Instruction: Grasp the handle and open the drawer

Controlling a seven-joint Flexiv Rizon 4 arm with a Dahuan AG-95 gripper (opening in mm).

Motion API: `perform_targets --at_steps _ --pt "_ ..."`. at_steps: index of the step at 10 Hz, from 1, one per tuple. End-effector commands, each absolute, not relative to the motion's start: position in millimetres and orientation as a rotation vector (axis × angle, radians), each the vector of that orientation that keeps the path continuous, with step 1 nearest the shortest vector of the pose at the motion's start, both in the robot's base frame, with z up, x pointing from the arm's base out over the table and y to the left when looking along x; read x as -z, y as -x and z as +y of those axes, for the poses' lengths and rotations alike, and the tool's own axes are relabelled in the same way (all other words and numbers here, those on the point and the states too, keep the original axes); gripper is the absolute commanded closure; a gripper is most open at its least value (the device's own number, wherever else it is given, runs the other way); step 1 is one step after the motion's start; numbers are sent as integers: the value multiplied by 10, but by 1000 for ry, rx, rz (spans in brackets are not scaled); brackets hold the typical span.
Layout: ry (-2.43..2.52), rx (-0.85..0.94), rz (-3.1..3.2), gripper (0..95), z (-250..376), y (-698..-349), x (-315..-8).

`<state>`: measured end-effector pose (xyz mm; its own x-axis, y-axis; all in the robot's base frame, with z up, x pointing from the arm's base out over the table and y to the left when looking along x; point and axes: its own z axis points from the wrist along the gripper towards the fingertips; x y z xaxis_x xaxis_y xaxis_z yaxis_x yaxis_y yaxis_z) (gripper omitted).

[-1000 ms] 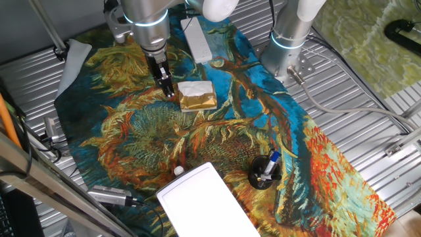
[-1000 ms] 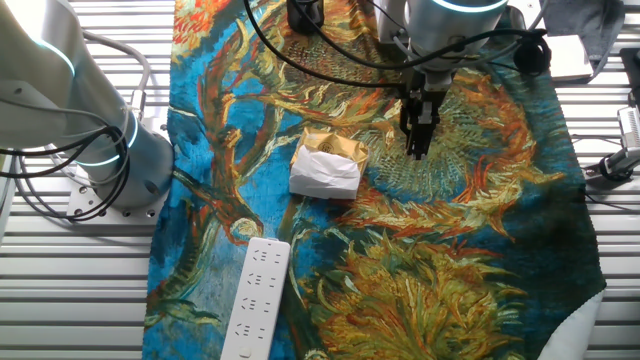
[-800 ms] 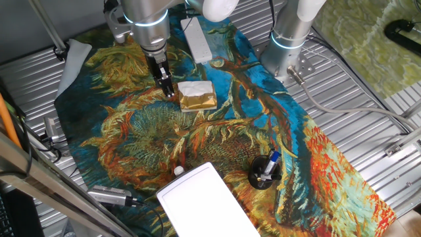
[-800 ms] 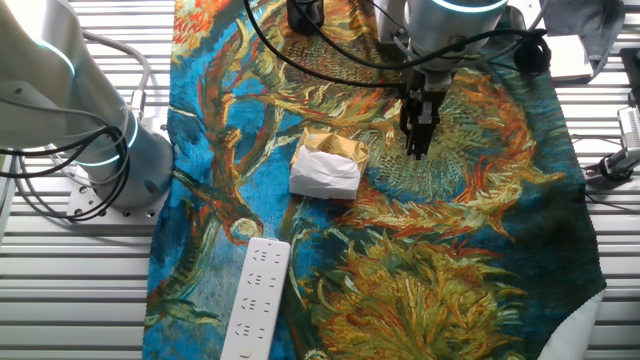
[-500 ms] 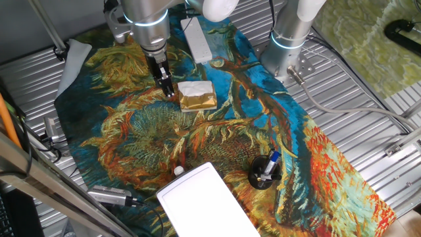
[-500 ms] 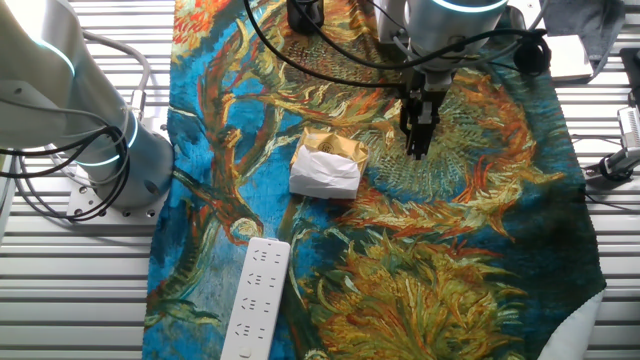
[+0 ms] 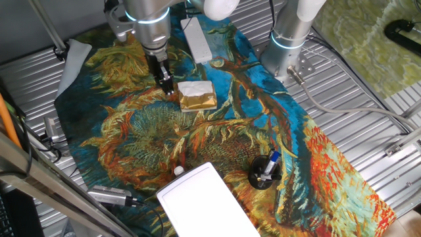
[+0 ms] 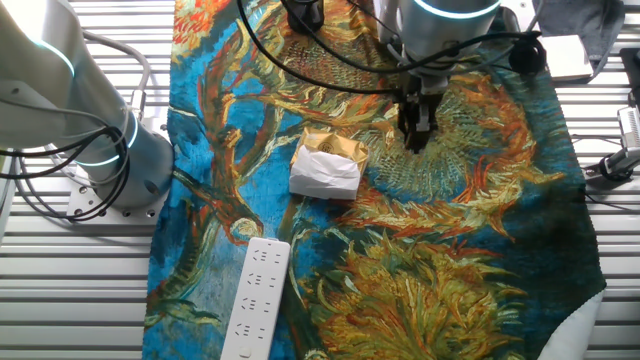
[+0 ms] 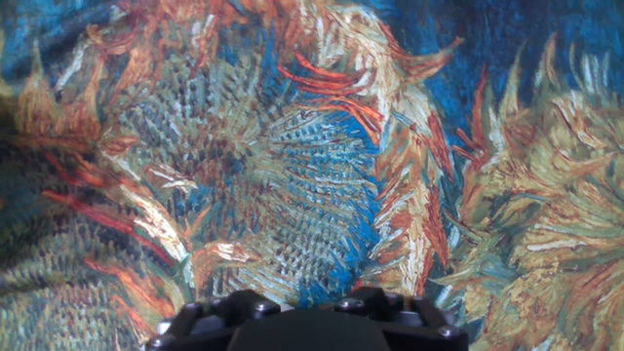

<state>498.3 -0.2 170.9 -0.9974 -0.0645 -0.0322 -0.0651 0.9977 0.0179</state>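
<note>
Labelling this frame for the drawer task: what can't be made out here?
- Drawer: one fixed view, cut off by the bottom edge; handle not visible. The other fixed view shows only a corner.
- Gripper: fingers are wide open, but too small to make out; hand view shows cloth, with the fingers at the bottom edge.

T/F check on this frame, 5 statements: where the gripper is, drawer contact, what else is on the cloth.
1. The gripper hangs over the sunflower cloth, beside the gold-and-white foil block. True.
2. The gripper is gripping the handle of the drawer. False: the drawer sits at the near edge in one fixed view, far from the gripper, untouched.
3. A white power strip lies on the cloth. True.
4. The hand view shows the drawer's handle straight ahead. False: it shows the cloth's sunflower print.
5. The black pen cup stands on top of the drawer. False: it stands on the cloth beside it.
</note>
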Motion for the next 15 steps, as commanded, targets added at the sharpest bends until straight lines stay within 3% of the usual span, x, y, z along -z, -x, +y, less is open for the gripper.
perform_targets --at_steps 1,15 --pt "107 -29 3112 950 0 -5000 -1700" --pt "402 -19 3086 950 2 -4999 -1707"
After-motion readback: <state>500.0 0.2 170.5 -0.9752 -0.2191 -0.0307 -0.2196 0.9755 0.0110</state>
